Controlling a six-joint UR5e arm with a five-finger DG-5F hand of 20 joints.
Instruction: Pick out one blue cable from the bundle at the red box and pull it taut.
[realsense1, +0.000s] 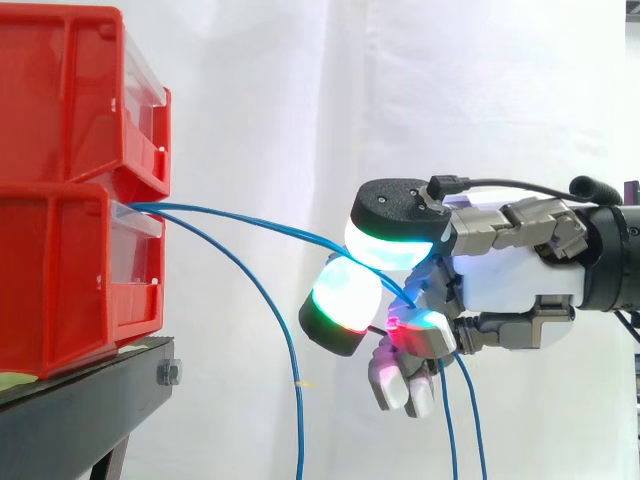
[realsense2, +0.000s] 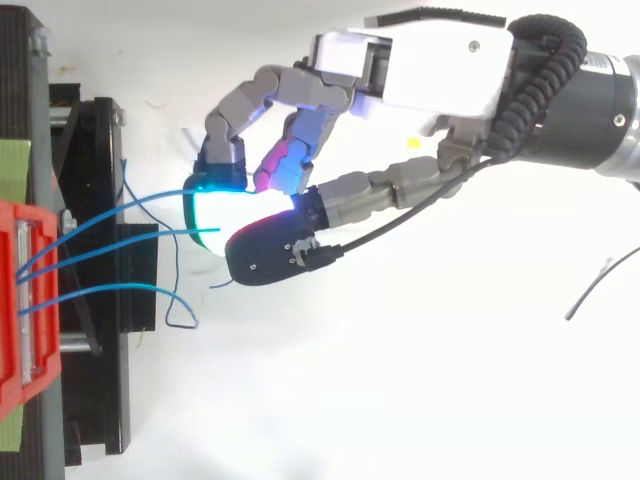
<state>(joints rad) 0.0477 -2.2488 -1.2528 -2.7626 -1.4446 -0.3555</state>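
Note:
Several thin blue cables come out of the lower red box (realsense1: 60, 280) (realsense2: 14, 300) on the left. One blue cable (realsense1: 262, 223) (realsense2: 130, 233) runs nearly straight from the box to my hand (realsense1: 510, 280) (realsense2: 440, 70), which reaches in from the right. The fingers and thumb are curled and pinch this cable between glowing pads (realsense1: 385, 250). Behind the pinch, blue cable ends (realsense1: 448, 420) hang straight down. A second cable (realsense2: 120, 208) also reaches the fingertips. Another loose cable (realsense1: 293, 380) droops from the box in a long curve toward the floor.
An upper red bin (realsense1: 60, 100) sits stacked on the lower one, both on a black stand (realsense1: 80, 400) (realsense2: 100, 300). A white curtain hangs behind. A short blue cable (realsense2: 150, 290) curls over the stand's edge, apart from the hand.

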